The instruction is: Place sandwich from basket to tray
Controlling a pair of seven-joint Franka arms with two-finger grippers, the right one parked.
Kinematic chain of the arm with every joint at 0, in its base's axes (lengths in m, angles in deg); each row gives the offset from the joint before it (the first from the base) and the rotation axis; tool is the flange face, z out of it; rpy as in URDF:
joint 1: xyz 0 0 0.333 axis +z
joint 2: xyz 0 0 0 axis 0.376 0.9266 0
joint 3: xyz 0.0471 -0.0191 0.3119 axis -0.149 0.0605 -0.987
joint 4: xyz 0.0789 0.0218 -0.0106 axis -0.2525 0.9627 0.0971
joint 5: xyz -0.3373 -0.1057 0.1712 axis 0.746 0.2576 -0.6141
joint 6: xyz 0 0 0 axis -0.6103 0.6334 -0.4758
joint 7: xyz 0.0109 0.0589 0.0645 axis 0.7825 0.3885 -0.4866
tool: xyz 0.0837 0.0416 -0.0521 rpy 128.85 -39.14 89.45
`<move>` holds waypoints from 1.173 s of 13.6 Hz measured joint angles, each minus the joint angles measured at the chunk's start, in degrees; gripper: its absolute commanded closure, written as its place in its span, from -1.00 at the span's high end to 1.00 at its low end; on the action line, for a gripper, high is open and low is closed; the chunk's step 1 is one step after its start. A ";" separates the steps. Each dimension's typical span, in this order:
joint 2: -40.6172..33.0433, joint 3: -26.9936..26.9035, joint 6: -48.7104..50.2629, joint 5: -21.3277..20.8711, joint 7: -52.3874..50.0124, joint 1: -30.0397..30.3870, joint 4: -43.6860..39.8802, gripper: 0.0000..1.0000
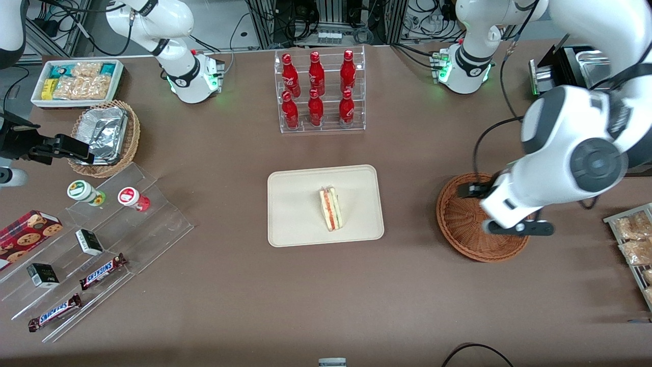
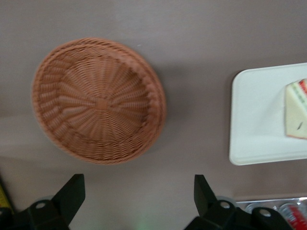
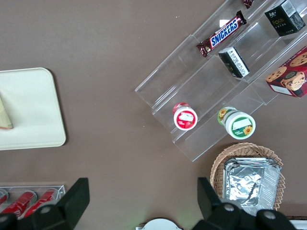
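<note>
The small triangular wedge sandwich [image 1: 331,208] of white bread with red and green filling lies flat on the flat rectangular cream-coloured tray [image 1: 295,224], near the tray's middle. The round, shallow, reddish-brown woven wicker basket [image 1: 458,224] stands well apart from the tray, toward the working arm's end of the brown table [image 1: 229,285], and the wrist view shows its bowl with nothing in it [image 2: 98,100].

The left gripper [image 2: 139,196] hangs above the table close to the basket's rim, well clear of the wicker. Its two black fingers [image 2: 72,191] are spread wide with nothing between them.

Judged from this layout, the transfer itself looks complete — the step in hand is most likely clearing the arm away. To do this well:

- Hold the fingers apart and the wrist level; nothing is carried, so no closing is needed.
- Raise the gripper before any sideways travel, so the fingertips pass above the basket rim rather than catching the weave and dragging the light basket.
- Route the arm away from the tray. The sandwich is soft and rests free on a smooth surface — a brush from the arm could slide or tip it.
- Keep the arm's cable from sweeping over the basket.
</note>
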 measured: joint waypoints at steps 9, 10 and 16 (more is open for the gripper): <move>-10.55 -0.91 6.28 0.04 9.99 6.74 5.86 1.00; -11.29 -2.11 7.07 0.04 10.64 6.80 5.86 1.00; -15.24 -6.70 10.16 0.29 11.43 3.98 5.86 1.00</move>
